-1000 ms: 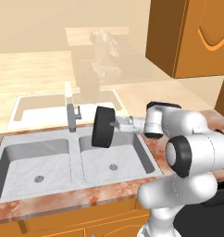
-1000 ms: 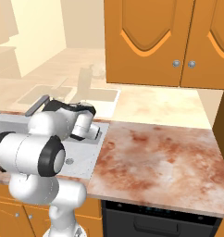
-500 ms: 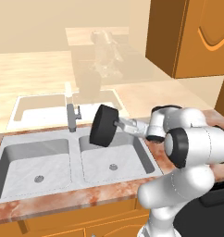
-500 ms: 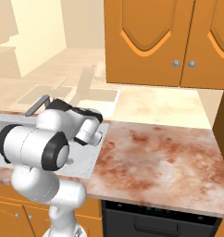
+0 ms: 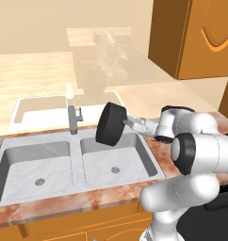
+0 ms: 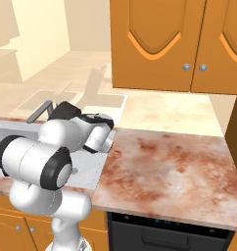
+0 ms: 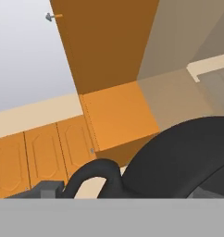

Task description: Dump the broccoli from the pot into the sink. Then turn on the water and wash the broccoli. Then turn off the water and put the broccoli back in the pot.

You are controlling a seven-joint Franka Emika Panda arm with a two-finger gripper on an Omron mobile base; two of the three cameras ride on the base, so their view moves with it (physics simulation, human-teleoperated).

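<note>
The claw [image 5: 131, 122] grips the pot [image 5: 109, 124], tipped sideways over the sink [image 5: 134, 162] below it. No broccoli seen yet; washing is left.

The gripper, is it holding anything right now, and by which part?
The gripper holds the pot by a side handle, tipped on its side over the sink's right basin.

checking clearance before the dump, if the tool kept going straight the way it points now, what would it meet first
Probably only the pot it already holds tipped over the sink's right basin; beyond that the faucet roughly lies in that direction, though depth is unclear.
</note>
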